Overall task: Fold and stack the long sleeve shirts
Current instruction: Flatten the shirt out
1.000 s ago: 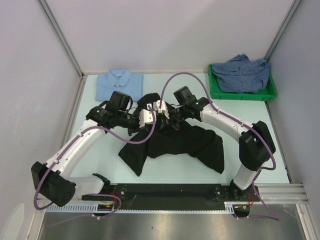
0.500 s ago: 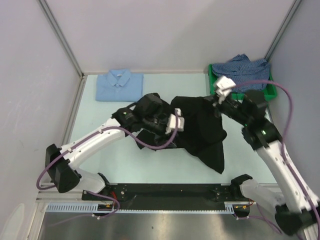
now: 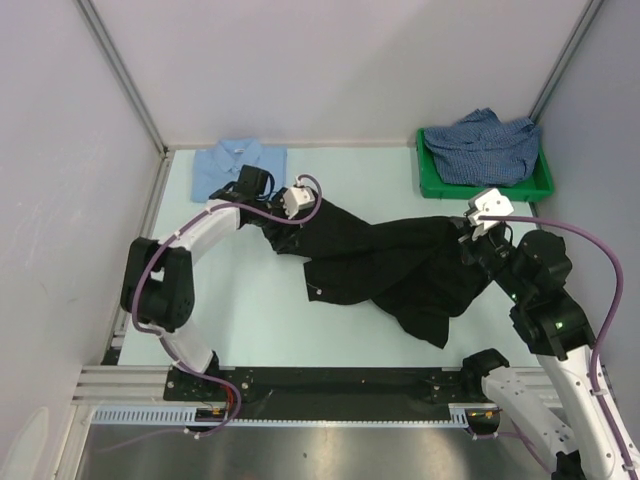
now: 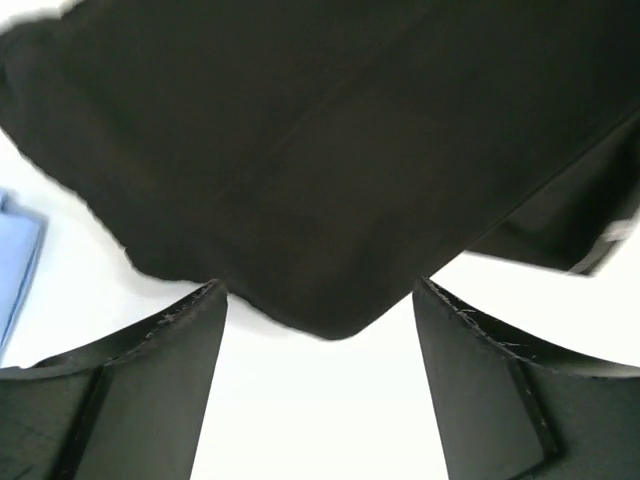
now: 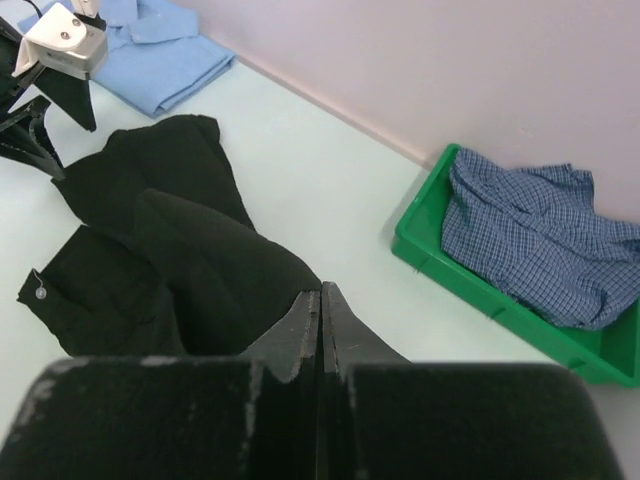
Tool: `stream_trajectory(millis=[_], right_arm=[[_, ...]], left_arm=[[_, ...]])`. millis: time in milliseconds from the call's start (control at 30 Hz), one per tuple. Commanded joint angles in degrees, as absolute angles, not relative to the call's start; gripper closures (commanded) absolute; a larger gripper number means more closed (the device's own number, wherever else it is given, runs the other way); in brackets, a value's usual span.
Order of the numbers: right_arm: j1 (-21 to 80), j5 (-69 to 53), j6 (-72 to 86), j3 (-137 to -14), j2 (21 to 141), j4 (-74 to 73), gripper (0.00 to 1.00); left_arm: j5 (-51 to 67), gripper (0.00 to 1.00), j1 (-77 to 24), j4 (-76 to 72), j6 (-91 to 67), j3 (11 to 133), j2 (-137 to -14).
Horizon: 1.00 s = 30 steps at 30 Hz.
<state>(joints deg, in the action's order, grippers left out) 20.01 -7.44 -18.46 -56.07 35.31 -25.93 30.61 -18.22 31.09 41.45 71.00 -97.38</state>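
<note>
From the overhead view I record that the black shirt (image 3: 390,265) no longer lies bunched under both arms at the centre of the frame, as it did a second ago. It is now drawn out in a long band from centre-left to centre-right across the table (image 3: 250,300). The left gripper (image 3: 287,222) has let go: its wrist view shows the two fingers spread wide, with a rounded edge of dark cloth lying between and beyond them, clamped by neither. The right gripper (image 3: 470,236) has swung out to the right of the frame, and its fingers are pressed together on a raised peak of the same cloth. The light blue shirt (image 3: 240,168) sits folded at upper left, just behind the left gripper and unchanged. The checked shirt (image 3: 485,148) lies crumpled in the green bin (image 3: 430,182) at upper right. My judgement is that the garment is being spread, not yet folded. It is still creased and doubled at lower centre, so it needs flattening before any fold.
</note>
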Motion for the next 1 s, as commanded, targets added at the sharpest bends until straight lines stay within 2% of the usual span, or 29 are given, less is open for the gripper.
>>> stream_trajectory(millis=[0, 300, 333, 533, 800, 967], right_arm=[[19.9, -5.4, -18.3, -56.2, 35.5, -24.7, 1.00], [19.3, -2.5, -17.5, -57.4, 39.5, -18.2, 1.00], [19.2, -2.4, -17.4, -57.4, 40.2, -17.8, 1.00], [18.4, -2.8, -16.9, -57.7, 41.7, -16.5, 1.00], [17.4, -1.6, -16.8, -60.0, 43.9, -14.7, 1.00], [16.5, -1.8, -17.0, -61.7, 45.0, -14.7, 1.00]], left_arm=[[28.7, 0.16, -17.3, 23.0, 45.6, 69.4, -94.1], [24.5, 0.13, -16.4, 7.6, 48.5, 47.4, -79.8], [23.9, 0.05, -16.5, 5.5, 48.9, 44.6, -79.6], [16.5, 0.03, -20.6, -7.1, 52.5, 38.6, -81.5], [6.3, 0.10, -27.2, -25.0, 55.8, 33.6, -88.6], [2.0, 0.21, -28.5, -29.8, 55.5, 35.3, -94.0]])
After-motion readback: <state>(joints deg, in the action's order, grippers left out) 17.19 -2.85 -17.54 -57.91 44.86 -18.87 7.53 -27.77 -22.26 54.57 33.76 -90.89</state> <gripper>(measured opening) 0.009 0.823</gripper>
